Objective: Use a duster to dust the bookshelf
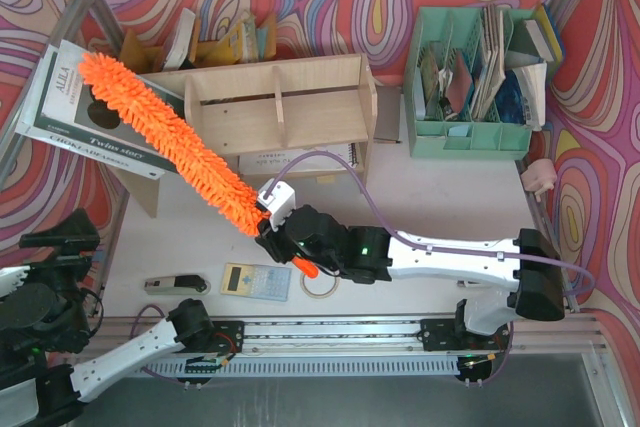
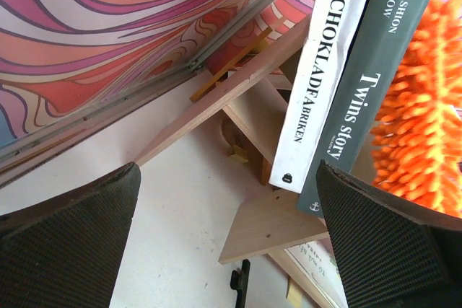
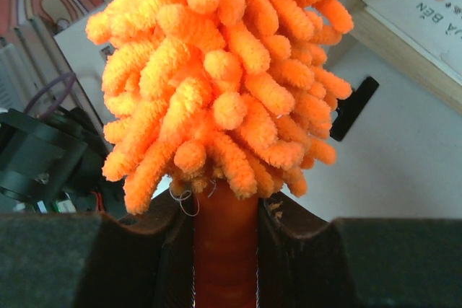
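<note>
Right tool clamps the duster, whose head lies over the "Twins story" book

Duster: fluffy microfibre head, smooth plastic handle. Bookshelf: pale matt wood. Left gripper pads look rough, possibly textured rubber.

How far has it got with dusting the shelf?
Done: the right gripper is shut on the duster handle. In hand: its fluffy head lies over the books at the bookshelf's left end. Left: the middle and right compartments, which the head isn't touching. The left gripper is open, empty.
</note>
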`<state>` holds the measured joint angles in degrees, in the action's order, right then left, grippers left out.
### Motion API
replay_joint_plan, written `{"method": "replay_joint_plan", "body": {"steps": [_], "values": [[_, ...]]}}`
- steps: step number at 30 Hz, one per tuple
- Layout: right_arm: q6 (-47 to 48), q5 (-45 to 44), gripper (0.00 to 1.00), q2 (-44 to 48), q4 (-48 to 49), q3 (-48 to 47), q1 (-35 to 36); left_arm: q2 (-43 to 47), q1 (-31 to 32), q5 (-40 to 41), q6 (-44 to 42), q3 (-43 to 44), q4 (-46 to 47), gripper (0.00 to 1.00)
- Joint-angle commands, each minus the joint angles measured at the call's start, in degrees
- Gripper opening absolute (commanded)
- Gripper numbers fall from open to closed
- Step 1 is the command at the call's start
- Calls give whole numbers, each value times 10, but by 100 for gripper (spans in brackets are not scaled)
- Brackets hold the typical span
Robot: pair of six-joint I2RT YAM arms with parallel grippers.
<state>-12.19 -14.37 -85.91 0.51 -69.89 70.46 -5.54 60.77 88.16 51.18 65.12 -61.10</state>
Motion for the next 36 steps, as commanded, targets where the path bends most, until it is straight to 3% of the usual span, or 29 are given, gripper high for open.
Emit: {"method": "replay_joint_plan", "body": {"steps": [1,12,19,36], "values": [[-19,-22,0,5,20,8,-1,-18,6,6,-9,-8,12,98],[15,0,0,6,33,-35,19,-83,8,-14,-36,-15,43,98],[-8,-62,0,-3,8,-13,17,-95,8,-20,-65,-20,66,98],[-94,-162,0,-7,-200,-121,-39,-94,8,-26,-74,-25,80,98]]}}
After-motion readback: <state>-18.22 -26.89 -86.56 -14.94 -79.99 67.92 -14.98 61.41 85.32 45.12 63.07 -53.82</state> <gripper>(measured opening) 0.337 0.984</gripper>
